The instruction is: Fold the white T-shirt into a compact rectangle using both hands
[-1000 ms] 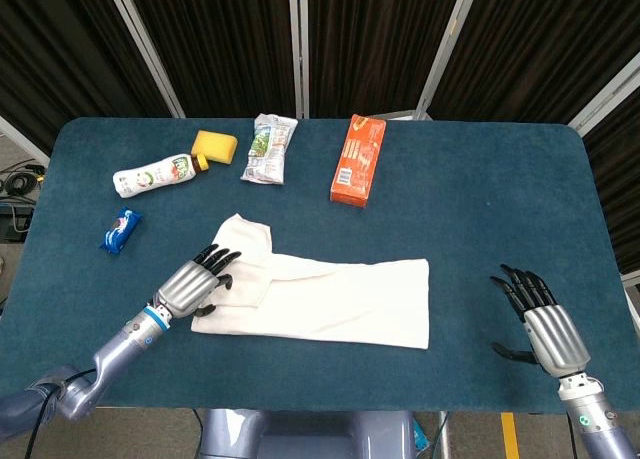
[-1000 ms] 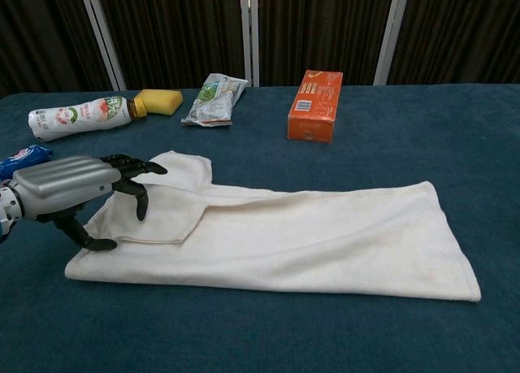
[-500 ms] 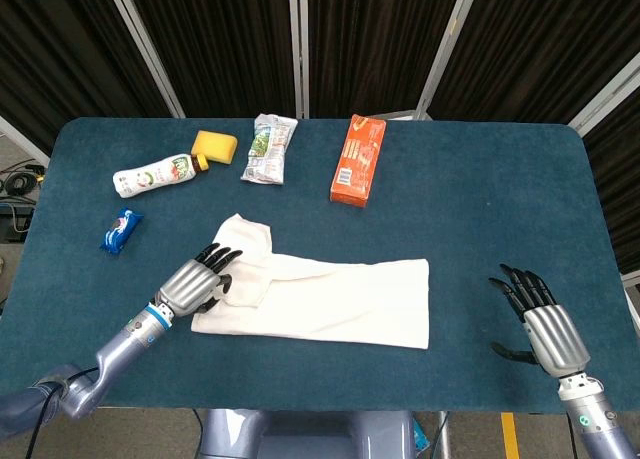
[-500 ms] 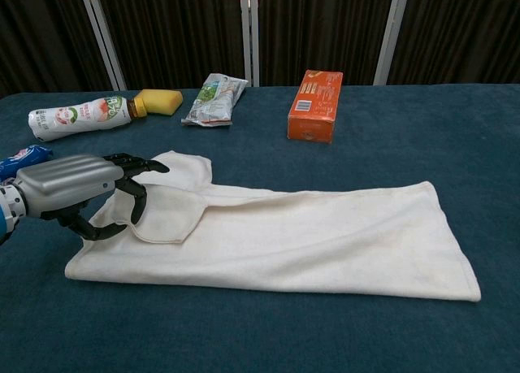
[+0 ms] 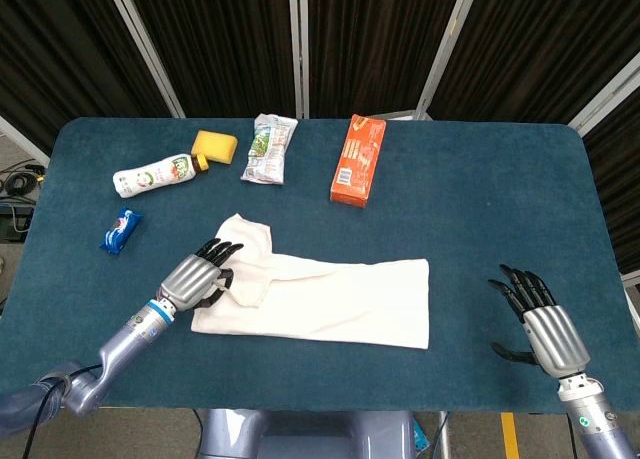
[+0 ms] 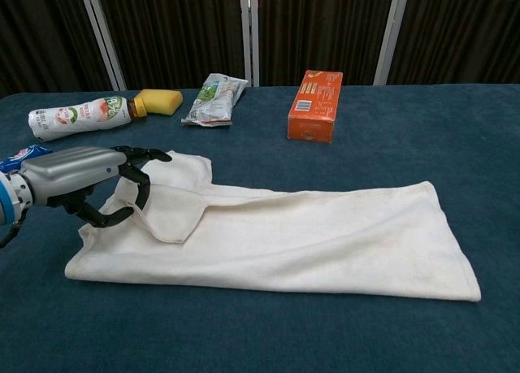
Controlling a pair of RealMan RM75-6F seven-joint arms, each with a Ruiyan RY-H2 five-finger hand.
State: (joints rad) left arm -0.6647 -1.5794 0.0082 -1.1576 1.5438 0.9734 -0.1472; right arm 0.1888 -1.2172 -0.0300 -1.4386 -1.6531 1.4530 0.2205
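Chest view shows the left robot hand (image 6: 77, 182) gripping the sleeve end of the white T-shirt (image 6: 301, 239), index finger curled over the cloth edge and thumb beneath. Compared with a second ago, the robot hand has closed on the fabric and risen slightly: the sleeve flap now lifts clear of the layer below, where before the fingers only rested on it. My judgement is that the grasp is secured and the folded-over flap at the left end can be opened out.

The shirt lies as a long band across the near centre of the table (image 5: 480, 209), already folded lengthwise, its right end flat and unheld.

The right robot hand (image 5: 540, 324) sits well apart from the shirt near the right table edge, fingers spread, holding nothing; it has not moved over the interval. The task calls for both hands, so it appears idle at present.

No open containers are present. A bottle (image 5: 155, 174), a yellow sponge (image 5: 214, 145), a snack packet (image 5: 269, 148), an orange box (image 5: 358, 159) and a small blue packet (image 5: 121, 229) lie behind the shirt, all closed; contents cannot be seen.
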